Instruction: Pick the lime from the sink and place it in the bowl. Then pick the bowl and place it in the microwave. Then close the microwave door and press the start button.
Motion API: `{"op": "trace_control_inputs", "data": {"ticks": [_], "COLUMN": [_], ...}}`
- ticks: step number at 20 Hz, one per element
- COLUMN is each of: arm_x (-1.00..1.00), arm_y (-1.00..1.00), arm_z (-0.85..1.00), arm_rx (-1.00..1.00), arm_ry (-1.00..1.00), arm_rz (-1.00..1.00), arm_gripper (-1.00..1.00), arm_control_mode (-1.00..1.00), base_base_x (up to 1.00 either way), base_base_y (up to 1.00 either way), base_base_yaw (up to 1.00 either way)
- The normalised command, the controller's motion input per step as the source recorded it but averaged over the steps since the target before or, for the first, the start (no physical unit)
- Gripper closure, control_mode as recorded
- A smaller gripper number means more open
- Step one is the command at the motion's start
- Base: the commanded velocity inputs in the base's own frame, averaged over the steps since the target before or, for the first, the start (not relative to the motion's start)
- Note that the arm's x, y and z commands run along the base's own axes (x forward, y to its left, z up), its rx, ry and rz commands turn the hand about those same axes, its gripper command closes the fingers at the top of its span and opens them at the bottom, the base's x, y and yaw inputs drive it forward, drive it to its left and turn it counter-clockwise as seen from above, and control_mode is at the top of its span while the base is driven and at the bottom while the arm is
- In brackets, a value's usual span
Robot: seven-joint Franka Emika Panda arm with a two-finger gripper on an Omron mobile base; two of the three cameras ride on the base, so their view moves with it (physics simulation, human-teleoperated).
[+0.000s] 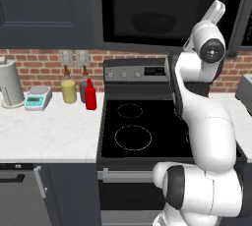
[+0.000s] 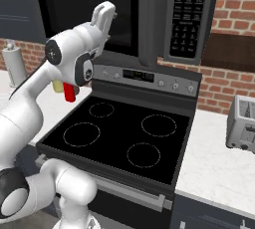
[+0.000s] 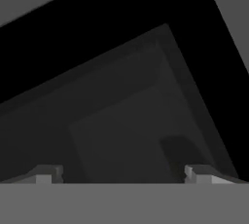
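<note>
The white arm's two-finger gripper point(image 3: 124, 173), at upper right, stood wide open and empty, facing the wide dark-grey microwave point(image 1: 167, 9) at upper centre, its door already closed.

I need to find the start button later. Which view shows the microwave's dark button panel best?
The right base view: the dark button panel faces the camera, rows of keys visible. The left base view and hand view give no clear look at it.

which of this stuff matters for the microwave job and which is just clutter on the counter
For the job:
- microwave, with its button panel
- microwave door, dark window
- gripper, open, facing the dark window

Just lying about:
- stove
- red bottle
- yellow bottle
- scale
- paper towel roll
- toaster
</note>
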Motion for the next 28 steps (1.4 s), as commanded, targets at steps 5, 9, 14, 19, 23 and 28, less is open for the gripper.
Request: {"op": "trace_control_inputs", "data": {"ticks": [5,9,14,19,23,28], "arm_x": [0.44,0.4,0.58,0.98,0.66,-0.54], "arm_y": [-0.28,-0.17,-0.22,-0.24,-0.24,-0.03], "arm_z": [0.02,0.07,0.01,-0.11,-0.71,-0.81], "arm_rx": [0.0,0.0,0.0,0.0,0.0,-0.02], "arm_ry": [0.05,0.17,0.11,0.05,-0.06,-0.33], "arm_rz": [0.01,0.0,0.0,0.04,0.1,0.15], "arm_gripper": [-1.0,-1.0,-1.0,-1.0,-1.0,-1.0], "arm_control_mode": [-1.0,-1.0,-1.0,-1.0,-1.0,-1.0], "base_base_x": [0.0,0.0,0.0,0.0,0.0,0.0], "base_base_y": [0.0,0.0,0.0,0.0,0.0,0.0], "base_base_yaw": [0.0,0.0,0.0,0.0,0.0,0.0]}}
